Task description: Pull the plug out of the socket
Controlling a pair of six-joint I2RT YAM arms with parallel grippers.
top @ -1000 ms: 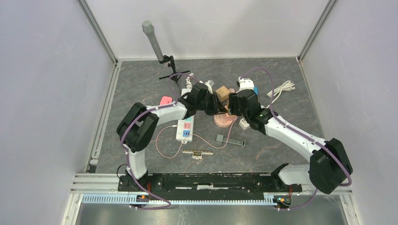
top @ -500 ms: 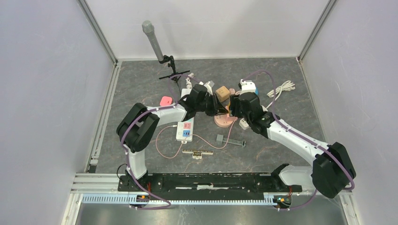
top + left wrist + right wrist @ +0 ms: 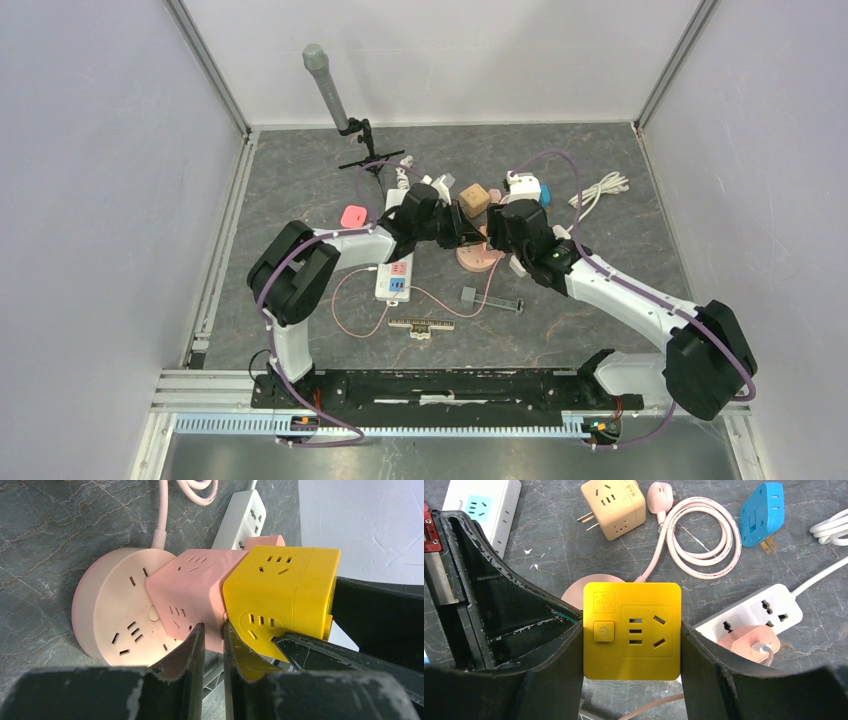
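This is a robotics lab test cell: plain white wall panels (image 3: 90, 180) in silver aluminium framing (image 3: 207, 65) box in a dark grey marbled bench (image 3: 470, 150). A grey microphone on a black tripod (image 3: 328, 92) stands on it.

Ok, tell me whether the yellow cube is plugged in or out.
Plugged in: the yellow cube sits flush against the pink cube, with no prongs showing between them.

pale lilac walls (image 3: 90, 200) around a dark marbled tabletop (image 3: 300, 180) — evenly lit.

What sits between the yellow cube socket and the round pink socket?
A pink cube adapter, close against the yellow cube socket and the round pink socket; the left wrist view shows it.
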